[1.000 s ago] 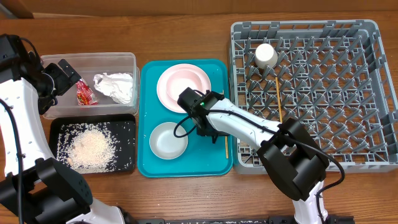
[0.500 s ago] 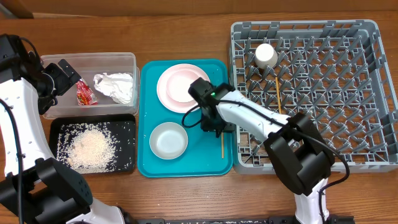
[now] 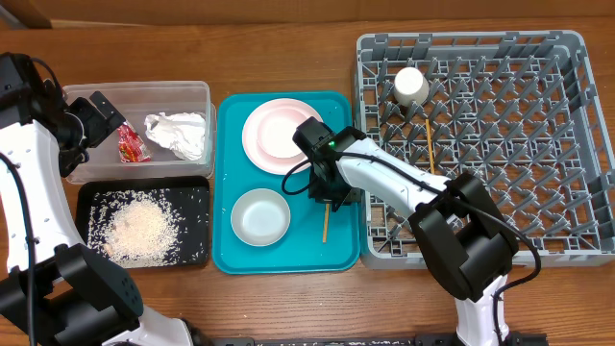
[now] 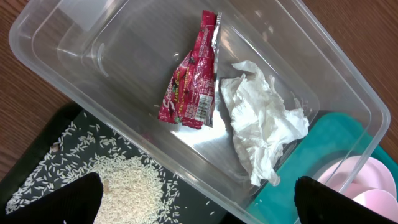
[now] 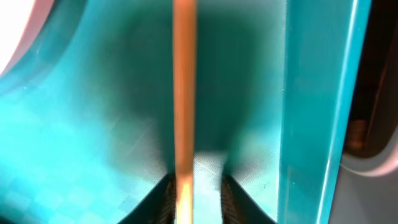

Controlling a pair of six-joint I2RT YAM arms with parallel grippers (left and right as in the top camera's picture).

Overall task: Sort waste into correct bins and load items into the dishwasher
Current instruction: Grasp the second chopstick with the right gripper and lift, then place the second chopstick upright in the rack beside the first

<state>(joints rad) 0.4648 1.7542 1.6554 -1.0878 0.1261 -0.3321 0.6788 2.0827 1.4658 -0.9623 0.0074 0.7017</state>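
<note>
Wooden and thin, a chopstick point(image 5: 183, 93) is seen between the narrowly parted fingers of the right gripper point(image 5: 196, 190), over the teal plastic serving tray point(image 5: 87, 124); whether it is clamped cannot be told. The left gripper point(image 4: 202, 202) is held wide apart above the clear rectangular plastic tub point(image 4: 56, 56), in which a crinkled red wrapper point(image 4: 189, 81) and a crumpled white paper napkin point(image 4: 261, 124) are seen beneath it.

the left gripper point(image 3: 104, 109) holds its jaws wide, the right gripper point(image 5: 196, 186) nearly together.
</note>
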